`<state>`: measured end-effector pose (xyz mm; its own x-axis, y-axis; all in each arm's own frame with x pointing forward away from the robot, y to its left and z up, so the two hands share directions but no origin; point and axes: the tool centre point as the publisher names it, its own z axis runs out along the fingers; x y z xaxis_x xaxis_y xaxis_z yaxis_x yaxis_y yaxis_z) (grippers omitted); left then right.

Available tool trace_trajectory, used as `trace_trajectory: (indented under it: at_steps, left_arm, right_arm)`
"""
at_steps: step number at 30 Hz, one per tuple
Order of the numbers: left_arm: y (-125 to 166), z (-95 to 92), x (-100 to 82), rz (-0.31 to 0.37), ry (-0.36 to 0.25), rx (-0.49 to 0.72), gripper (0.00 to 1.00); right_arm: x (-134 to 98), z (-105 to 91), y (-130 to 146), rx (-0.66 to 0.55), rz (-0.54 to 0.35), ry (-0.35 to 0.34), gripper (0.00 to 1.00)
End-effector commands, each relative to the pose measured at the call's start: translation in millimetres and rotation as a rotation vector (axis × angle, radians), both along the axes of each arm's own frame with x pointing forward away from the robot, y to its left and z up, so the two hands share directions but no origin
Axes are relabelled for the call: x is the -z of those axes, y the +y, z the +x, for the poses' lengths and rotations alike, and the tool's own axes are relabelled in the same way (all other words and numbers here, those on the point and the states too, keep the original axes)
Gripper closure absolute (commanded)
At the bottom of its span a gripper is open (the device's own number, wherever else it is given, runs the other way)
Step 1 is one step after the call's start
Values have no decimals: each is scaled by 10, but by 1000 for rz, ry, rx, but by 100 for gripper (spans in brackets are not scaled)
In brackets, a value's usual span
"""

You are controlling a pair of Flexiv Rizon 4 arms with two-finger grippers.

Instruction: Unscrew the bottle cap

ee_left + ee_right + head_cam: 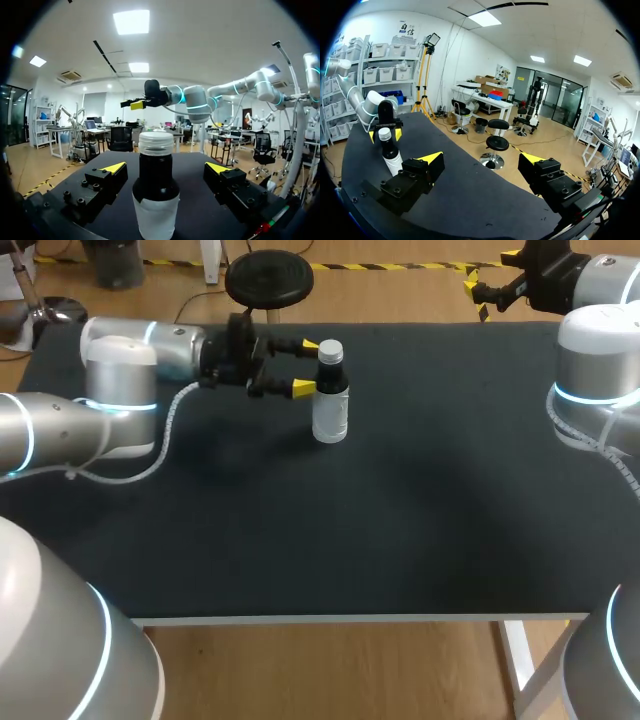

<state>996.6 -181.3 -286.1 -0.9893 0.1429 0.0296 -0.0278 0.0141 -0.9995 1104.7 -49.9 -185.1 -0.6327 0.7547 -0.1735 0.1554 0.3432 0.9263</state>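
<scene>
From where I stand, the job looks to be at its opening step: getting hold of the bottle (330, 400) so the cap (331, 350) can be turned. The cap is still on. The bottle stands upright on the far part of the bench (400, 520), a little left of the middle. The left claw (306, 367) comes in level from the left with its fingers spread. The wrist view shows the dark neck between them, clear of both, so nothing is gripped. The next move, I'd judge, is for that claw to close squarely on the neck without tipping the bottle. The right claw (477, 297) hangs released and empty by the far right corner, well apart from the bottle - it would have to cross over for the cap.
</scene>
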Motion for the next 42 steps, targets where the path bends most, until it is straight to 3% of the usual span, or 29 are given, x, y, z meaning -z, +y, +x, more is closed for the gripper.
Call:
trace_trajectory:
  at_steps: [1, 42]
  left_arm:
    - [-58, 71, 47, -5, 2, 17, 0]
    - [-311, 50, 30, 2, 1, 74, 0]
  right_arm:
    - [-6, 2, -2, 0, -2, 3, 0]
    - [-6, 2, -2, 0, -2, 3, 0]
